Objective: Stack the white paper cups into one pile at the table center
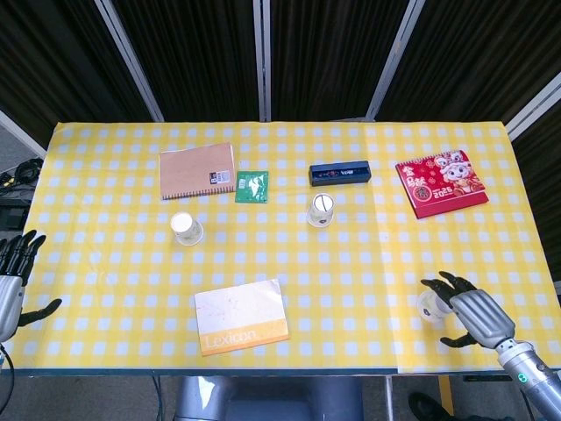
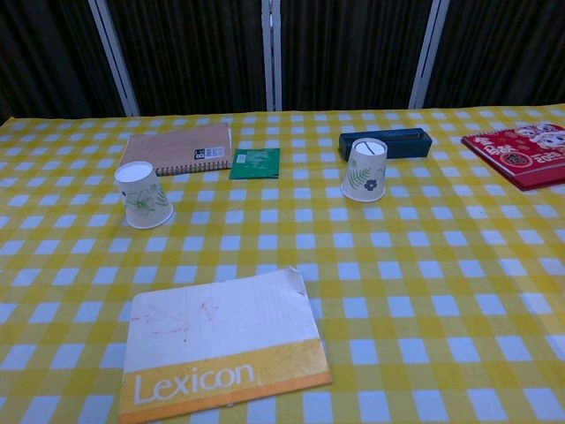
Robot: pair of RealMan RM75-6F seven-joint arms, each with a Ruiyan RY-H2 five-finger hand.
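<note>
Reaching over the near-right cup (image 1: 430, 304), right robot hand (image 1: 465, 313) with fingers still open, not yet closed about it; left robot hand (image 1: 10, 279) spread wide off the tabletop (image 1: 105, 263) edge; two more cups (image 1: 186, 228) (image 1: 322, 209) stand mid-tabletop, well apart.

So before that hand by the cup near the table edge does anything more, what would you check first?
1. Right hand is at the near-right cup: ok, its fingers are still open over the cup.
2. Grip is firm: not yet; the fingers are still open in the head view, and the chest view misses it.
3. Left hand is free: ok, it is open at the table's left edge.
4. Other two cups are upside down for stacking: ok for the middle cup and the left cup.
5. Centre spot is free: ok, bare cloth lies between the Lexicon booklet and the middle cup.
</note>
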